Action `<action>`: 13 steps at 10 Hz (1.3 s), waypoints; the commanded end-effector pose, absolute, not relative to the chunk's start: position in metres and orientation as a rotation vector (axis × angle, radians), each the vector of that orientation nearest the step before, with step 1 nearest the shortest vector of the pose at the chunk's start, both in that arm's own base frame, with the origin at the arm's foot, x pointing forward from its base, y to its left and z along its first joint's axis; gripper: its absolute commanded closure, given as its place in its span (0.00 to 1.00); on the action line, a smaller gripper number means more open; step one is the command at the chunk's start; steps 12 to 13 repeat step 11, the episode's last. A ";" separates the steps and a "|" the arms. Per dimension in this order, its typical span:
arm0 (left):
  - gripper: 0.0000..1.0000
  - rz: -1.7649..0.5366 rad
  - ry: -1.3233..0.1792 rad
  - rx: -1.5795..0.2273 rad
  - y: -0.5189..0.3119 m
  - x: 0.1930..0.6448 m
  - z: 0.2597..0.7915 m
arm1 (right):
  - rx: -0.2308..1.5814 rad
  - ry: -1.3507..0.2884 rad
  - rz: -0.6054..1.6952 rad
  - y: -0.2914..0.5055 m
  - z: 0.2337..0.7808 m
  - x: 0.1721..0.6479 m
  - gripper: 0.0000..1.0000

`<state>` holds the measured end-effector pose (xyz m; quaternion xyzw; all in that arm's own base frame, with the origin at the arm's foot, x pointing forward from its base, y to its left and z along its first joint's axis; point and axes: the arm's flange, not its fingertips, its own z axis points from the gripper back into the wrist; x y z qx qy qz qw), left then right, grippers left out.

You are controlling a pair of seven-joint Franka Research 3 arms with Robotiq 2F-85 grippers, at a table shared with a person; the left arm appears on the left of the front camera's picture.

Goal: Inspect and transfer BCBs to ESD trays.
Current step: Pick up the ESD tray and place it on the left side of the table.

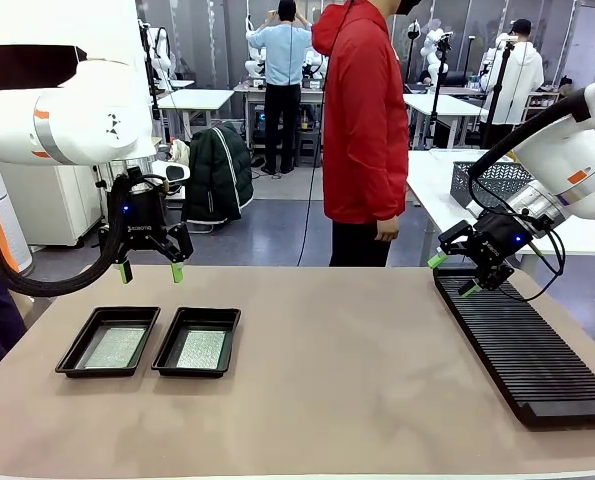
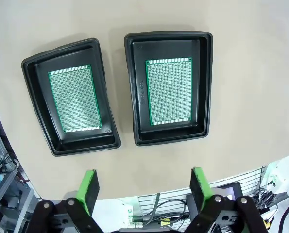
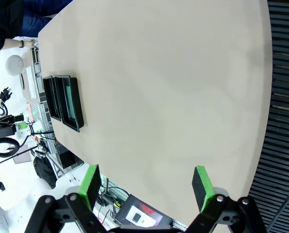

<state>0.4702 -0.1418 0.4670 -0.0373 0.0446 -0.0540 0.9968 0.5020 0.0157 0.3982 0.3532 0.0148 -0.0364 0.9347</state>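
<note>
Both boards (image 2: 169,91) already lie in their trays (image 2: 206,82) at the desk's nine o'clock; both end effectors (image 1: 150,269) (image 1: 453,274) released, rack (image 1: 527,350) bare: apparently finished.

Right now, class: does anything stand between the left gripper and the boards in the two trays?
Nothing visible does. The left gripper hangs open above the trays, and each board lies uncovered on a tray floor with open air over it.
</note>
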 end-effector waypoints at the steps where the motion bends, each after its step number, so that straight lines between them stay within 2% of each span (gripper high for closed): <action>1: 0.00 -0.118 0.086 -0.078 -0.140 0.471 0.468 | 0.713 0.035 -0.081 0.016 0.400 0.499 0.00; 13: 0.00 -0.118 0.086 -0.078 -0.140 0.471 0.468 | 0.713 0.035 -0.081 0.016 0.400 0.499 0.00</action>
